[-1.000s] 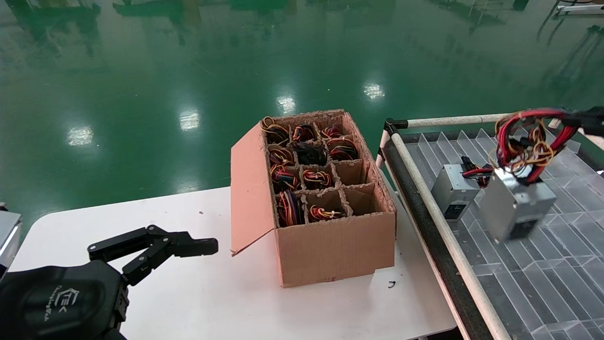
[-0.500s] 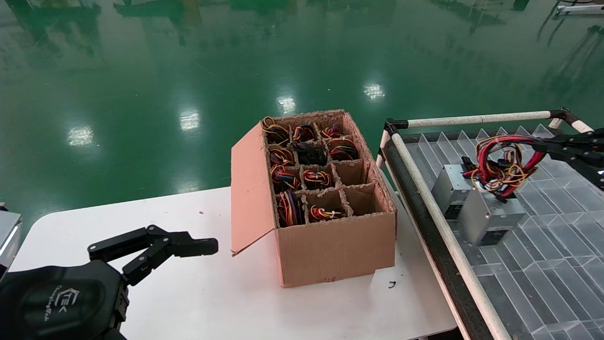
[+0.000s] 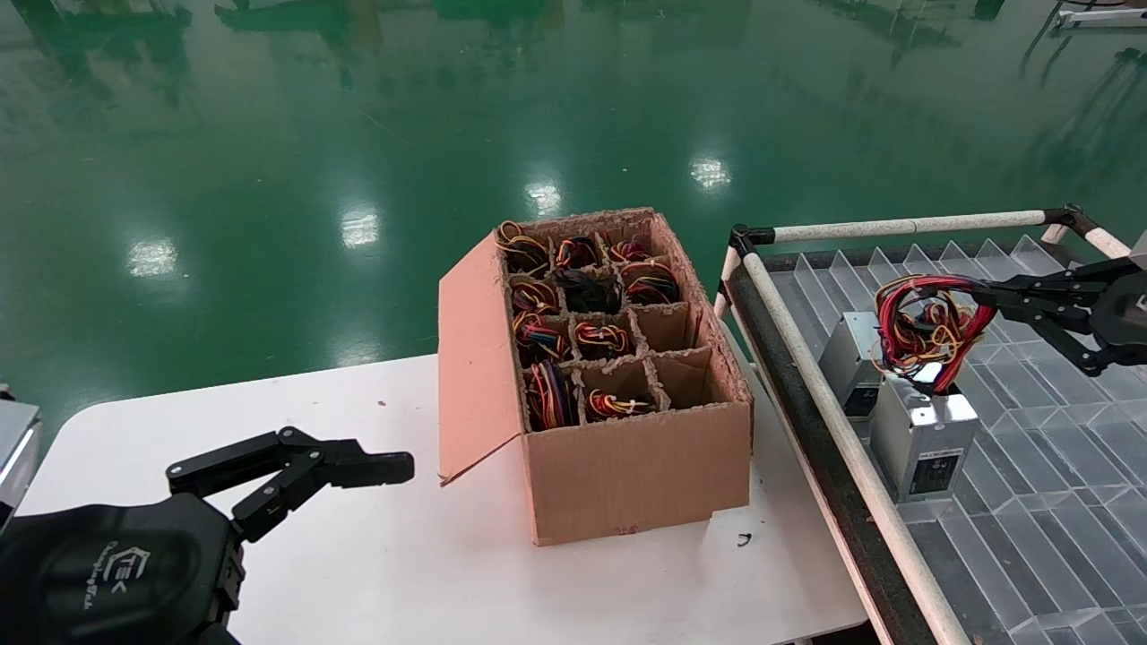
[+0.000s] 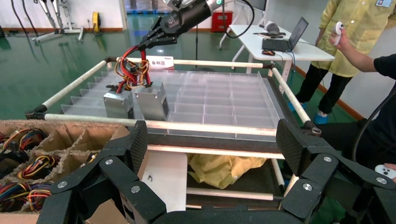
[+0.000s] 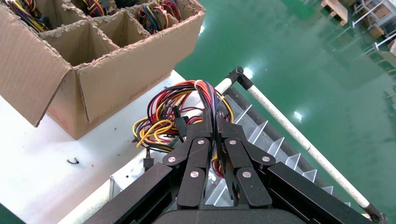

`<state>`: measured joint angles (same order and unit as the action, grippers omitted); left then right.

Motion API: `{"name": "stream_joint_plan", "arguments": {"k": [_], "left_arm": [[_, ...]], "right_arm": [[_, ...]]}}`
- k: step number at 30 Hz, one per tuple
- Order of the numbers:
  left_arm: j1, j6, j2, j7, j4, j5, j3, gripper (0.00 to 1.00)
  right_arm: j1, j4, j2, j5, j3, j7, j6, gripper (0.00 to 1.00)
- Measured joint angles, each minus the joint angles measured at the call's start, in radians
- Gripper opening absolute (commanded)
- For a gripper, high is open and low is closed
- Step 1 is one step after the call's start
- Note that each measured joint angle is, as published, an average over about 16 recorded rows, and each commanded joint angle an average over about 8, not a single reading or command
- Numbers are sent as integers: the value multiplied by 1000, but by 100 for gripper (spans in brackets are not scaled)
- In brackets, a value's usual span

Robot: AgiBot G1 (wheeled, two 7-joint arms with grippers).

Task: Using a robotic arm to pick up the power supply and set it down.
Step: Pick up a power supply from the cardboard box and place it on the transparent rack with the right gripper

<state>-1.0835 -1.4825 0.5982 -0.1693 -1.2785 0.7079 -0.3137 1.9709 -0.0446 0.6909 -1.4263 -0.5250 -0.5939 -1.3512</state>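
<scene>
**Head view: power supply held by its wires over the clear tray**

Head view shows the power supply (image 3: 923,439) standing upright on the clear partitioned tray (image 3: 1030,528), near the tray's left rail, at about four o'clock from the cardboard box (image 3: 627,466). Its dark label is turned toward the camera. Whether its base is fully resting on the tray cannot be told. Its loose bundle of red, yellow and black wires (image 3: 923,327) rises from the top of the casing and is pinched by the right gripper (image 3: 990,300), which reaches in from the three o'clock side. In the right wrist view the fingers (image 5: 198,154) are seen pressed together on the wire bundle (image 5: 187,116), with red and dark strands passing between them.

Just behind the held unit, at about eleven o'clock from it, a second silver box (image 3: 851,358) is seen on the same tray; the two appear to stand side by side, touching or nearly so. The tray is framed by white tube rails (image 3: 896,227).

The cardboard box is divided into cells; most are filled with wire bundles, and two cells on its right side are seen open. It is set on the white table (image 3: 403,555).

The left gripper (image 3: 394,468) is held above the table at eight o'clock from the box, well apart from it, its fingers spread and holding nothing.
</scene>
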Motion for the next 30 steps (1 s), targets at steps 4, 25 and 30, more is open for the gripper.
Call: {"name": "stream_joint_plan", "arguments": {"k": [4, 25, 30], "left_arm": [[0, 0, 0, 0, 0, 0, 0, 100], [0, 0, 0, 0, 0, -1, -1, 100], [0, 0, 0, 1, 0, -1, -1, 100]], "right_arm": [[-12, 6, 6, 3, 2, 4, 9, 0], [-73, 19, 7, 12, 8, 10, 85, 0], [-85, 20, -1, 12, 8, 10, 114, 0]]}}
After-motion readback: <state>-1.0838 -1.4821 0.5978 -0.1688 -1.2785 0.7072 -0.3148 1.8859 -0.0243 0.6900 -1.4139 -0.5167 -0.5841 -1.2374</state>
